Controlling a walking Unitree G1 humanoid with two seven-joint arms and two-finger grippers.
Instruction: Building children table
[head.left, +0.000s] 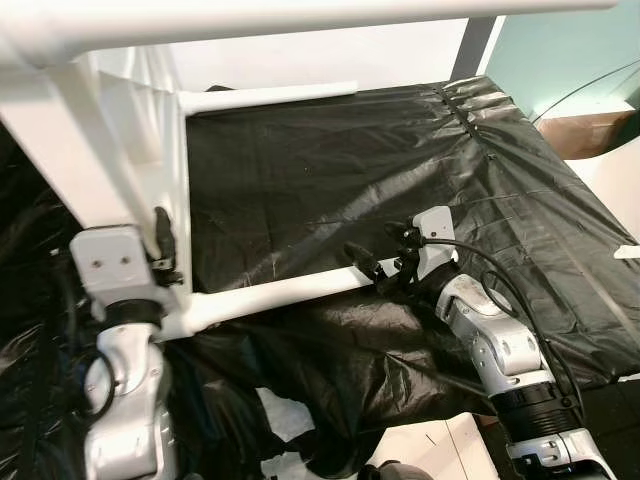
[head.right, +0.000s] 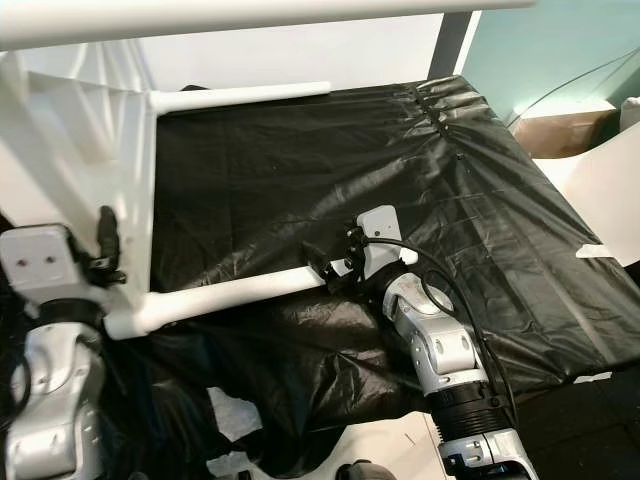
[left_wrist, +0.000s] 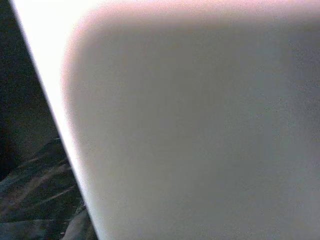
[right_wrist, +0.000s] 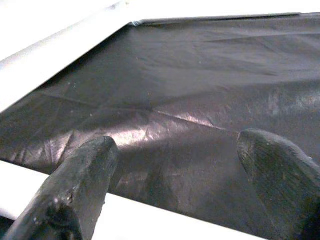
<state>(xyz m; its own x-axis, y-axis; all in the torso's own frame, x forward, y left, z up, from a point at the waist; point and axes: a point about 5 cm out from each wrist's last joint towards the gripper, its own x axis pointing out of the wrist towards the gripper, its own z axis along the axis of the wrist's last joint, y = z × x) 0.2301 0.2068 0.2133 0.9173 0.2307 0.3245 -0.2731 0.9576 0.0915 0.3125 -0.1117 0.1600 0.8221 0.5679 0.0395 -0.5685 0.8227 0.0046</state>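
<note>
The right end effector (head.left: 388, 262) sits at the free end of a white table leg (head.left: 275, 293), its two black fingers spread above the tube and not clamped on it. In the left eye view that leg runs roughly level from the table's corner by the left arm toward the right arm, lying across a bed covered in black plastic sheeting (head.left: 400, 160). The left end effector (head.left: 163, 248) presses against the white table frame (head.left: 120, 150), which stands on its side; whether its fingers grip the panel cannot be told. A second leg (head.left: 268, 96) juts out parallel farther back.

In the right eye view the same leg's long axis points straight at the right end effector, which makes the right arm the nearer one to its free end, while the left arm holds the corner where the leg joins.

The left wrist view gives a blurred white surface, very close, with dark sheeting at one edge.

In the right wrist view the two fingers (right_wrist: 80, 185) stand well apart, the white tube crossing just beneath them and the black sheeting stretching beyond. Closing on the leg looks like the likely coming move.
</note>
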